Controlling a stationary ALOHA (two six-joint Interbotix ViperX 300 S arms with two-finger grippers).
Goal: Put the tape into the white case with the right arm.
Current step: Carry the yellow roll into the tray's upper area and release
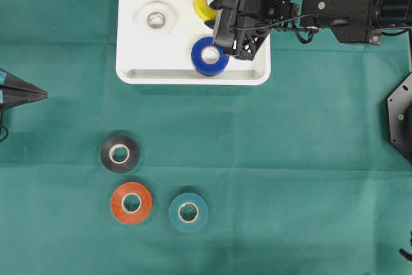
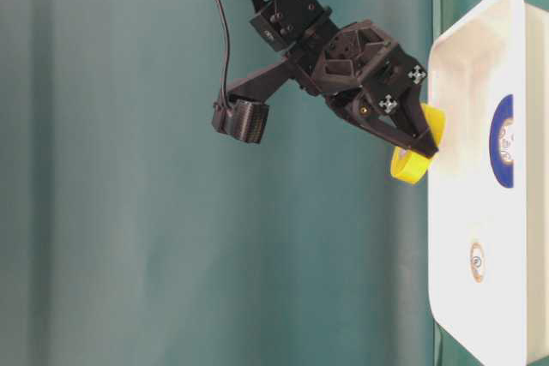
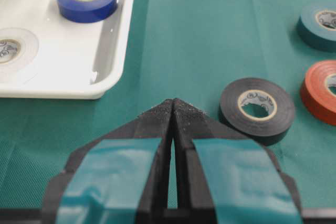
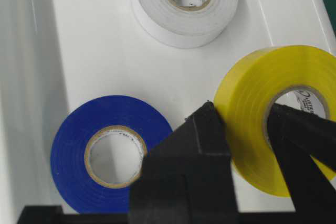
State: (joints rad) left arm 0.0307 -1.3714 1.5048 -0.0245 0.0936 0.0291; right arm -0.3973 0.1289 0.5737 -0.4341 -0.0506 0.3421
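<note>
The right tool (image 4: 247, 129) grips the yellow tape (image 4: 262, 108) by its wall: one black finger (image 4: 202, 140) presses on the outer face of the roll, the other finger (image 4: 299, 129) goes through the hole, so the jaws stand only a little apart, with the wall of the roll between them. In the table-level view the yellow roll hangs tilted at the tips of this tool, just above the rim of the white case (image 2: 467, 57) and not lying flat in it. The right arm (image 1: 341, 14) reaches over the far right corner of the case.

Inside the case, the blue tape (image 4: 105, 153) lies flat just beside the outer finger, and the white tape (image 4: 184, 3) lies flat ahead of the tool, apart from both.

The left tool (image 3: 172, 124), with teal marks on its fingers, is closed with the tips touching and holds nothing. The black tape (image 3: 256, 109) lies on the green bench (image 3: 199, 35) just to its right, then the red tape (image 3: 321, 92) and the teal tape (image 3: 319, 24) further off
</note>
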